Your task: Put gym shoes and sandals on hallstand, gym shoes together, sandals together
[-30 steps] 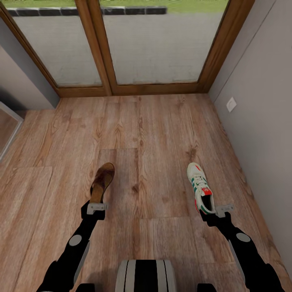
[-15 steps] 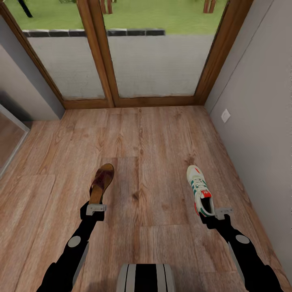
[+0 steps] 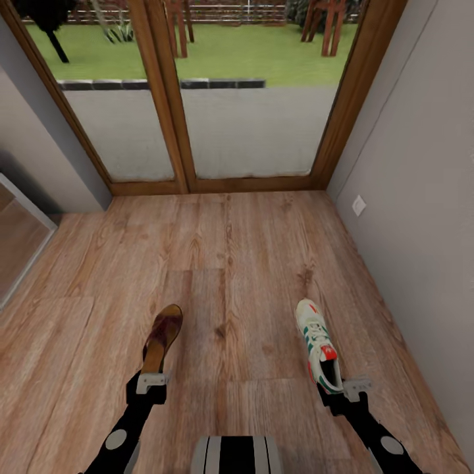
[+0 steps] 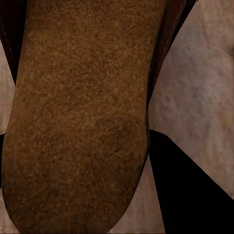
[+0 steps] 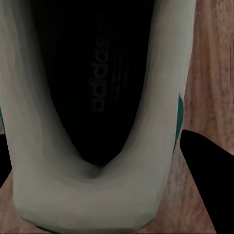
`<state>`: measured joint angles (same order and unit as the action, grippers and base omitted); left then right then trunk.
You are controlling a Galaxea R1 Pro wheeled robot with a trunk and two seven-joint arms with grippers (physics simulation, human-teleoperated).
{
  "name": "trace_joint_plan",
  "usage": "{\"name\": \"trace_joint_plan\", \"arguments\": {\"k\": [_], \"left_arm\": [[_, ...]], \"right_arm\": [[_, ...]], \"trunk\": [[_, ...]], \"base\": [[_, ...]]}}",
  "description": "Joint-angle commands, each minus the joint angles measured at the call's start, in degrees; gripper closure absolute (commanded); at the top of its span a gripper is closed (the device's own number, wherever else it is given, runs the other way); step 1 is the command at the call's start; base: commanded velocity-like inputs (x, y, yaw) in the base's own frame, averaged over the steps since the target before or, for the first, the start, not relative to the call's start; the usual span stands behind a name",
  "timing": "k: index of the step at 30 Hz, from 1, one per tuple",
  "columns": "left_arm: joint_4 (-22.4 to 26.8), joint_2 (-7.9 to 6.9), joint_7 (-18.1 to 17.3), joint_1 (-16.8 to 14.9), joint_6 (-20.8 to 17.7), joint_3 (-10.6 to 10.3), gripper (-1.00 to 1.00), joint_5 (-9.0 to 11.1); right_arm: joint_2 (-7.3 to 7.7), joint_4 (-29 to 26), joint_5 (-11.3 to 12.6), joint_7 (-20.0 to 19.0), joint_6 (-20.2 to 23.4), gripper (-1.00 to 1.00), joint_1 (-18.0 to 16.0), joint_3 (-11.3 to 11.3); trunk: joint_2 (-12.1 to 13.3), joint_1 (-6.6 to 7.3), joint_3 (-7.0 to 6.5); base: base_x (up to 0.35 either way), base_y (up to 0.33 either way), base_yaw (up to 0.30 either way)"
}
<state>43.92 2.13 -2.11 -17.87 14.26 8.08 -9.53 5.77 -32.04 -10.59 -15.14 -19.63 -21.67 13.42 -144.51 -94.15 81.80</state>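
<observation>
My left gripper [image 3: 153,380] is shut on the heel of a brown leather sandal [image 3: 162,336], which points away from me over the wood-plank corridor floor [image 3: 237,250]. The sandal's suede footbed [image 4: 78,117] is seen close up in the left wrist view. On the other side, my right gripper [image 3: 342,388] is shut on the heel of a white gym shoe [image 3: 317,342] with green stripes and a red tongue. The right wrist view looks into the shoe's dark opening [image 5: 97,97], with a black finger [image 5: 204,165] beside its heel. The hallstand, the second sandal and the second gym shoe are out of view.
Wood-framed glass doors [image 3: 243,112] close the corridor ahead, with a garden beyond. A grey wall [image 3: 421,197] with a white outlet [image 3: 359,205] runs along the right. A framed panel [image 3: 16,243] leans at the left. My base [image 3: 237,454] shows at the bottom edge.
The whole picture has shifted: the doors and garden show more, and floor, arms and shoes sit lower. Both grippers keep hold of the sandal and the gym shoe.
</observation>
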Motion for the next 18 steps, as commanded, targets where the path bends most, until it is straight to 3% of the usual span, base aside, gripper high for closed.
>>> {"name": "trace_joint_plan", "arguments": {"k": [1,6,8,13,18], "left_arm": [[-0.89,0.09,-0.24,-0.02,1.05,0.71,1.0,-0.75],[-6.81,-0.01,-0.32,0.02,6.07,2.65,1.0,-0.75],[-8.52,-0.15,-0.29,0.02,7.55,2.9,1.0,-0.75],[-12.84,-0.69,-0.27,0.03,10.93,3.11,1.0,-0.6],[-18.02,-0.85,-0.09,0.03,15.56,3.16,1.0,-0.51]], "right_arm": [[-0.04,0.8,-0.6,-0.41,-0.9,1.0,-0.04,1.09],[-0.03,5.7,-0.68,-0.58,-6.69,1.0,-0.04,9.82],[-0.02,7.12,-0.71,-0.67,-8.91,1.0,-0.04,12.06],[0.02,10.5,-0.81,-0.75,-12.54,1.0,-0.04,13.95],[0.03,14.56,-0.83,-0.73,-15.67,1.0,-0.04,14.38]], "trunk": [[0.0,0.03,-0.3],[0.07,0.16,-1.86],[0.1,0.22,-2.48],[0.16,0.34,-4.04],[0.23,0.47,-5.6]], "base": [[0.0,0.0,0.0],[0.0,0.0,0.0],[0.0,0.0,0.0],[0.0,0.0,0.0],[0.0,0.0,0.0]]}}
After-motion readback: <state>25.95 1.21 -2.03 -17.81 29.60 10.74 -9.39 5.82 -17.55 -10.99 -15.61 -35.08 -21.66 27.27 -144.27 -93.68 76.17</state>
